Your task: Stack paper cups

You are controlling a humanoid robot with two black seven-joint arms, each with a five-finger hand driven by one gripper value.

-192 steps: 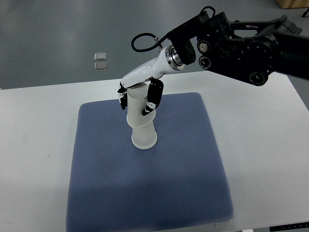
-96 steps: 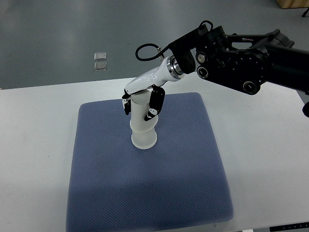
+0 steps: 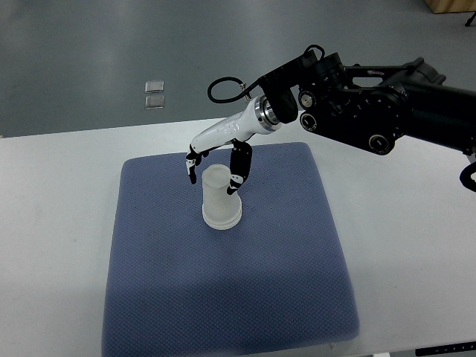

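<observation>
We see right hand [image 3: 216, 165], fingers spread, gripping nothing, straddling top of inverted cup stack [image 3: 220, 199] on blue mat [image 3: 282, 282], mat's 12 o'clock; stacking step likely finished, next we lift clear

We see white paper cups [image 3: 221, 199] stacked into one upside-down column, wide rim down on the blue mat [image 3: 223, 297], standing upright just left of the frame's centre.

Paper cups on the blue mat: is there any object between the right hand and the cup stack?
Nothing visible. The right hand hangs around the top of the paper cup stack, fingers spread at its sides. The blue mat bears only the stack.
</observation>
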